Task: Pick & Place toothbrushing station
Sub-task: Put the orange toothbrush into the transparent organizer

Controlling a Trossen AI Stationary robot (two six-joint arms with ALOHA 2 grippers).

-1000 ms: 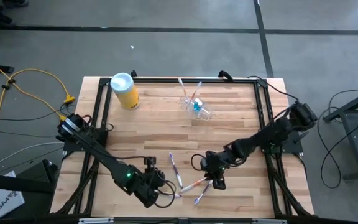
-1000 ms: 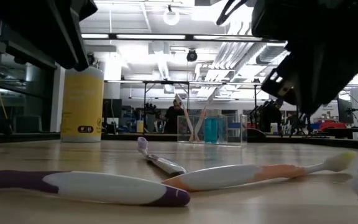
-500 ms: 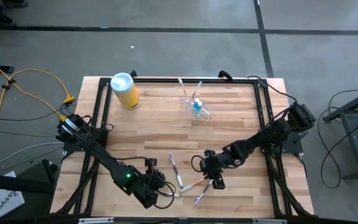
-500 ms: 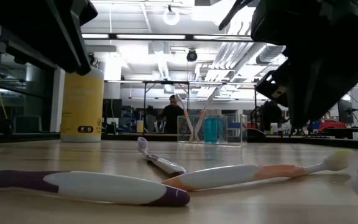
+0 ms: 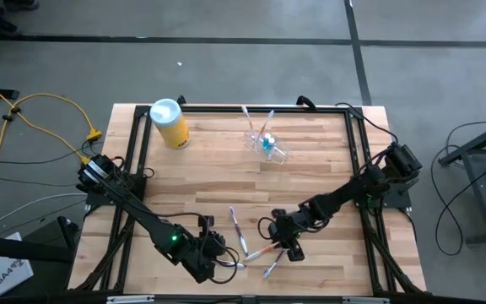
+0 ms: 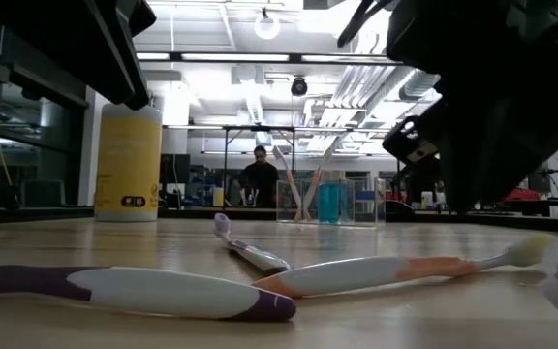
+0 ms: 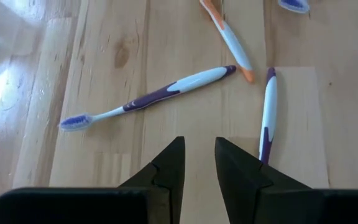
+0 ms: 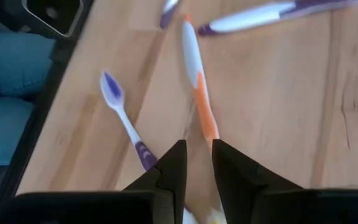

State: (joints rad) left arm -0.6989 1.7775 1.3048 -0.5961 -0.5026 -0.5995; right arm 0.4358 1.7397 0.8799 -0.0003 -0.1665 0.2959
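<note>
The toothbrushing station (image 5: 266, 142), a clear holder with toothbrushes and a blue item in it, stands at the table's far middle; it also shows in the low view (image 6: 329, 201). Several toothbrushes lie flat near the front edge. Among them are an orange-white one (image 8: 197, 87) (image 6: 376, 273) and purple-white ones (image 7: 148, 98) (image 8: 124, 118). My right gripper (image 5: 285, 247) (image 8: 198, 163) hovers just above the orange-white toothbrush's handle, open by a narrow gap. My left gripper (image 5: 219, 257) (image 7: 199, 167) hangs over bare wood beside them, narrowly open with nothing between its fingers.
A yellow canister with a pale blue lid (image 5: 169, 123) stands at the far left corner. A black frame (image 5: 138, 143) runs around the table's edges. Bare wood lies between the toothbrushes and the station. A person shows far off in the room behind.
My right gripper has sunk a little toward the orange-white toothbrush, shifted slightly toward the table's left, and rolled at the wrist. The toothbrushes have stayed where they were.
</note>
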